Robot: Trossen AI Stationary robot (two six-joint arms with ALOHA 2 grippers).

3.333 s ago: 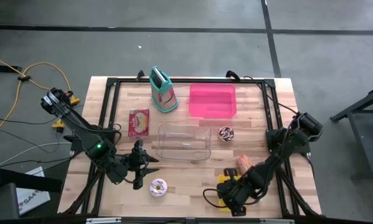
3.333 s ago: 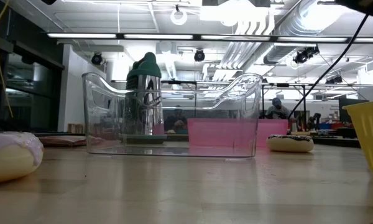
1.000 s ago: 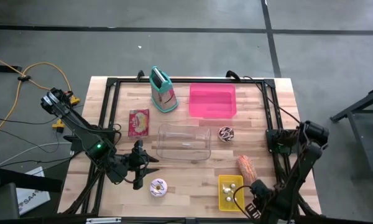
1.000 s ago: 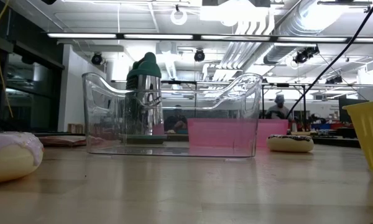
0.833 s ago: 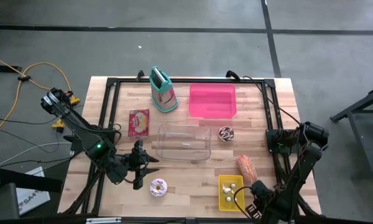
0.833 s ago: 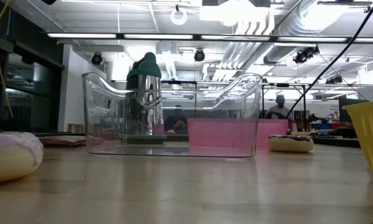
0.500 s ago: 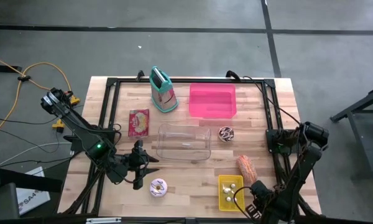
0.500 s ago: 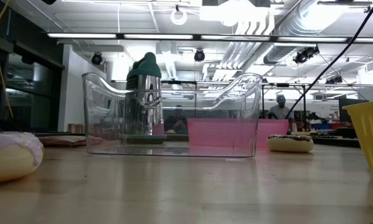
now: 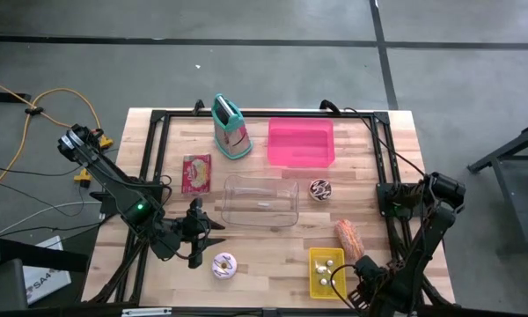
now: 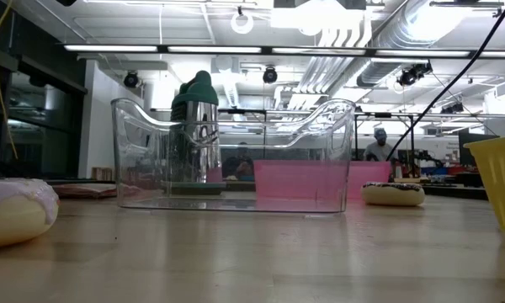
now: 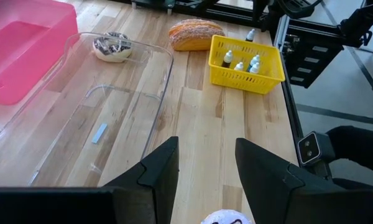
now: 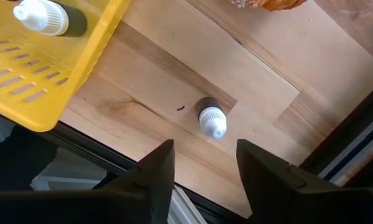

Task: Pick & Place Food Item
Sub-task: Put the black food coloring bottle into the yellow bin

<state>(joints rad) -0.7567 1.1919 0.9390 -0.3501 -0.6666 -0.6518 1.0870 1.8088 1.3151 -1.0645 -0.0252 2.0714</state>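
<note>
Dark jointed arms (image 9: 114,189), green indicator light

You have a pale, matt wooden table (image 9: 273,255) with visible plank grain. At the frame's centre sits a clear, glossy plastic bin (image 9: 260,201); above it, a translucent pink plastic tray (image 9: 301,143). Lower right, a slotted yellow plastic basket (image 9: 326,272) beside a rough-crusted bread roll (image 9: 348,235).

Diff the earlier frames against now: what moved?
The right gripper pulled back from over the yellow basket to the table's near right corner, leaving the basket fully exposed. It holds nothing; a small dropper bottle stands on the wood ahead of it. The left gripper, donuts, bread and bins stayed put.
</note>
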